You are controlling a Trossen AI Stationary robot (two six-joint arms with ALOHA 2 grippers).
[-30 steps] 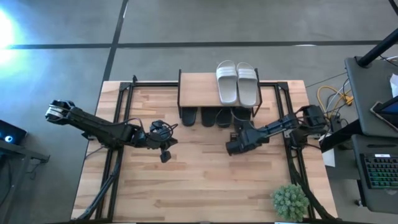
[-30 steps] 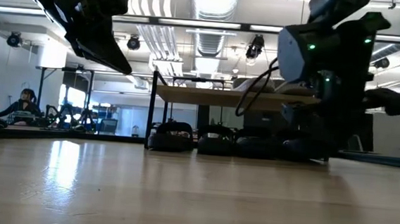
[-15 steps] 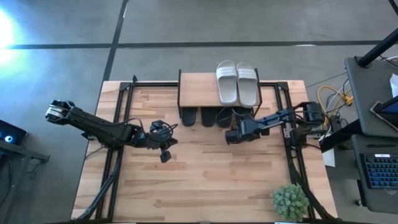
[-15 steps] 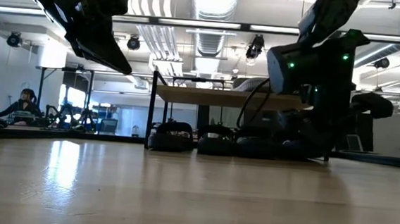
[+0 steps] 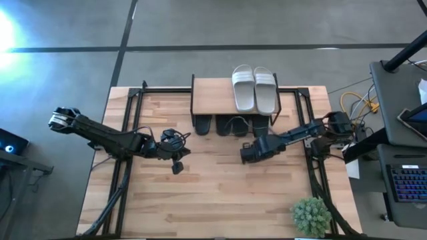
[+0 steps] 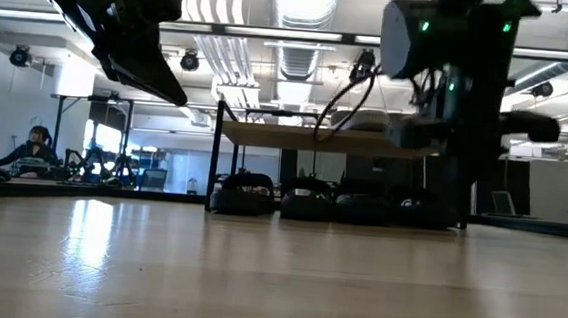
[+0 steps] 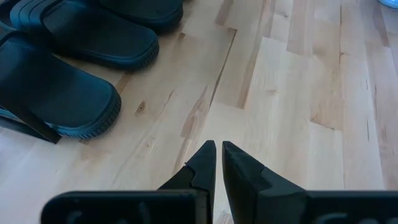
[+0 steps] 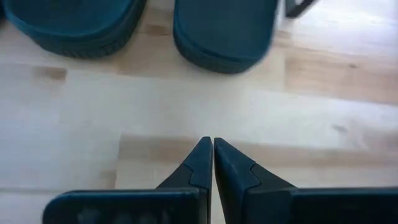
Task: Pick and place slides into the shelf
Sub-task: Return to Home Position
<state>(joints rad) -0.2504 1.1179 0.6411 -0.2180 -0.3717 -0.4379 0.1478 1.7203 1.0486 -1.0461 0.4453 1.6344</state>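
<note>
The shelf (image 5: 213,93) stands at the table's far side. Two white slides (image 5: 254,89) lie side by side on its plank top. Several black slides (image 5: 230,125) sit in a row on the tabletop beneath it, also seen as black slides (image 6: 306,199) in the low view. My right gripper (image 5: 245,158) is shut, a little to the near side of the right-hand black slides (image 8: 224,31), touching nothing. My left gripper (image 5: 177,167) is shut and hangs above the table left of centre; black slides (image 7: 68,56) lie ahead of its fingers (image 7: 205,163).
A green potted plant (image 5: 311,215) stands at the table's near right corner. Black frame rails (image 5: 123,167) run along the left and right sides of the table. Bare wood lies between the two grippers and toward the near edge. A person sits far off in the room (image 6: 34,147).
My right gripper went toward the shelf's lower level, then drew back toward the near edge and rose; the low view shows it higher now. Its fingers end shut and hold nothing. The left arm stayed where it was.
</note>
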